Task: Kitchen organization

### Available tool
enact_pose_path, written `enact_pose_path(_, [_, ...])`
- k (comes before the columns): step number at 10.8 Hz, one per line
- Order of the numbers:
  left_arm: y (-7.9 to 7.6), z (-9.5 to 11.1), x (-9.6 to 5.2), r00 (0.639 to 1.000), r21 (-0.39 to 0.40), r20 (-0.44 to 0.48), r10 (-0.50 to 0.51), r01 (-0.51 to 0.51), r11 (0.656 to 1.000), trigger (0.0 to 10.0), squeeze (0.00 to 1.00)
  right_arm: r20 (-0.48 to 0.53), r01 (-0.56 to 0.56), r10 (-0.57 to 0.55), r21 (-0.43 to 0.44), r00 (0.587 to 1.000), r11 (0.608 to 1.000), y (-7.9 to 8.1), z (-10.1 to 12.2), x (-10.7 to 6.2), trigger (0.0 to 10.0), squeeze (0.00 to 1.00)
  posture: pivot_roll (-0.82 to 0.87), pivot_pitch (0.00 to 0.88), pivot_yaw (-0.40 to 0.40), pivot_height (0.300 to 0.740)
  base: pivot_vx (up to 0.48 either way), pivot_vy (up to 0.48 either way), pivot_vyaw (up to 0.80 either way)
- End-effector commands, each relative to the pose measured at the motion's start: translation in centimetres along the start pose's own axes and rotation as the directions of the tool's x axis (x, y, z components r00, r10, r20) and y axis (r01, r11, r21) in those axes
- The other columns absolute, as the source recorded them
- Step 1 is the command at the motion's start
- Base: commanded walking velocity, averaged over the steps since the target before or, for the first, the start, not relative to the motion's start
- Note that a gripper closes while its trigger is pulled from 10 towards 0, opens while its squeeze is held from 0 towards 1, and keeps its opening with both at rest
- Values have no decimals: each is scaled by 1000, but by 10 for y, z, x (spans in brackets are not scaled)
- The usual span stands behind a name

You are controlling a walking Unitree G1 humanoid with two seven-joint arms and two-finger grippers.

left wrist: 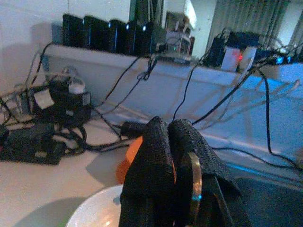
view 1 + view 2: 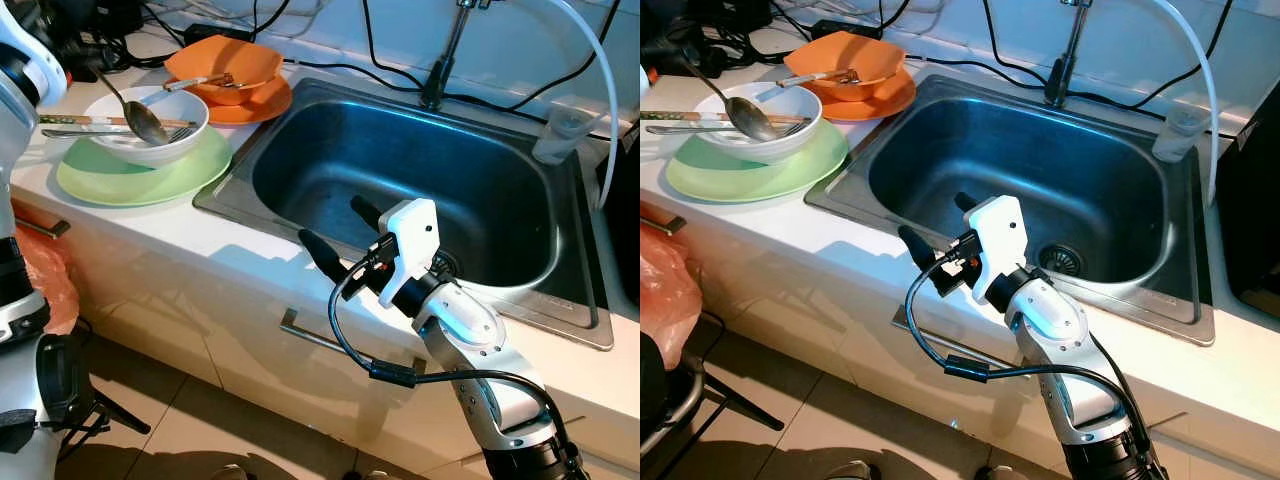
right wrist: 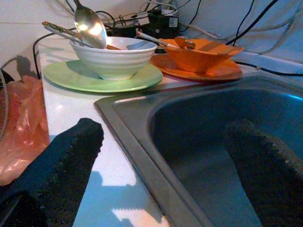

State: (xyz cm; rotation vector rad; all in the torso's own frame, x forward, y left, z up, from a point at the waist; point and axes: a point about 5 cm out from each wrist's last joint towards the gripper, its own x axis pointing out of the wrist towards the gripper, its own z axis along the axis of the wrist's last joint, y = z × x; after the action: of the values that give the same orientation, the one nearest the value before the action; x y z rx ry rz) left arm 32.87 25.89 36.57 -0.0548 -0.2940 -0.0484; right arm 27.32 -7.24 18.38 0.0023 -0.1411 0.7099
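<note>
The right hand (image 2: 340, 232) hangs above the front rim of the sink (image 2: 330, 120), with its two black fingers (image 3: 61, 165) wide apart; one finger is over the white counter (image 2: 150, 225) edge and the other is over the basin, and nothing is between them. The sink is steel, with a drain (image 2: 1060, 260) in its bottom and a tap (image 2: 445, 55) behind it. On the counter to the left of the sink lies a green plate (image 2: 110, 180), and a white bowl (image 2: 165, 140) stands on it. Above the bowl the left hand holds a spoon (image 2: 140, 115) with its handle pointing up and back, and chopsticks (image 2: 70, 121) and a fork (image 2: 172, 132) lie across the rim. Behind it, just beside the sink corner, an orange bowl (image 2: 210, 62) sits on an orange plate (image 2: 265, 105), with a utensil (image 2: 200, 83) lying in it. The left hand (image 1: 170, 161) is above the white bowl, its fingers pressed together; the spoon's handle shows beside one finger. Black cables (image 2: 330, 68) run along the back of the counter. An orange plastic bag (image 2: 50, 285) hangs below the counter edge, near a drawer handle (image 2: 315, 338). A clear cup (image 2: 565, 135) stands on the right back rim of the sink.
</note>
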Motion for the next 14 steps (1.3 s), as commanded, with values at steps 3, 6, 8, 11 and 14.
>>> enact_pose_path(3, [-7,15,-1,989,15,148,4,-6,1000,10000,0,0,-1,1,-12,1000,1000,-2,-1,1,10000,0,27,95,-64,740,0,0,0])
enact_pose_path(6, [-25,25,-10,925,178,378,38,-113,977,10000,0,3,1,-1,-16,1000,1000,-2,0,2,10000,0,25,88,-67,740,0,0,0])
enact_pose_path(8, [-44,2,-13,916,211,400,26,-119,970,10000,0,5,1,-1,-20,1000,1000,-2,-1,3,10000,0,21,86,-67,740,0,0,0])
enact_pose_path(11, [-61,-25,-15,933,217,361,0,-83,973,10000,0,7,5,-5,-23,1000,1000,-2,0,2,10000,0,14,88,-62,740,0,0,0])
enact_pose_path(14, [-59,-38,-16,943,183,333,28,-94,979,10000,0,7,4,-4,-20,1000,1000,-1,-1,2,10000,0,17,92,-61,740,0,0,0])
